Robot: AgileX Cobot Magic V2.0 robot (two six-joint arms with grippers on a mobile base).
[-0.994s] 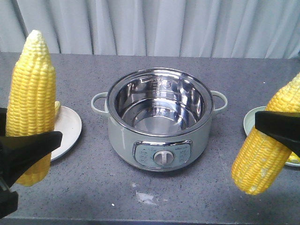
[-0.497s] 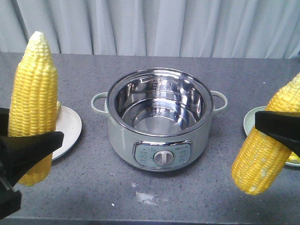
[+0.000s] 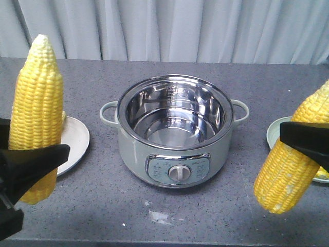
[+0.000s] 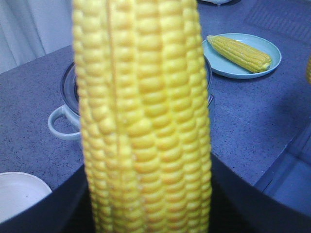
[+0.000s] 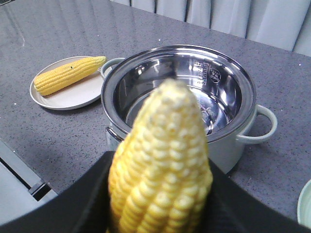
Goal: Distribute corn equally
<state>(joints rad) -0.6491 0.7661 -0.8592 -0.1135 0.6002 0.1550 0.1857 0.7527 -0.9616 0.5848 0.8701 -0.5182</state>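
My left gripper [image 3: 25,164] is shut on a corn cob [image 3: 37,113] held upright above the table's left front; the cob fills the left wrist view [image 4: 146,121]. At the right front my right gripper [image 3: 307,141] is shut on a second cob [image 3: 290,159], tilted with its tip up and to the right. A third cob [image 5: 68,75] lies on the white plate [image 5: 80,94] at the left. A fourth cob [image 4: 239,52] lies on the pale green plate [image 4: 273,54] at the right.
An electric cooking pot [image 3: 175,131] with a bare steel bowl and two side handles stands in the middle of the grey table, between the two plates. A grey curtain hangs behind. A small pale smear [image 3: 159,217] marks the table near the front edge.
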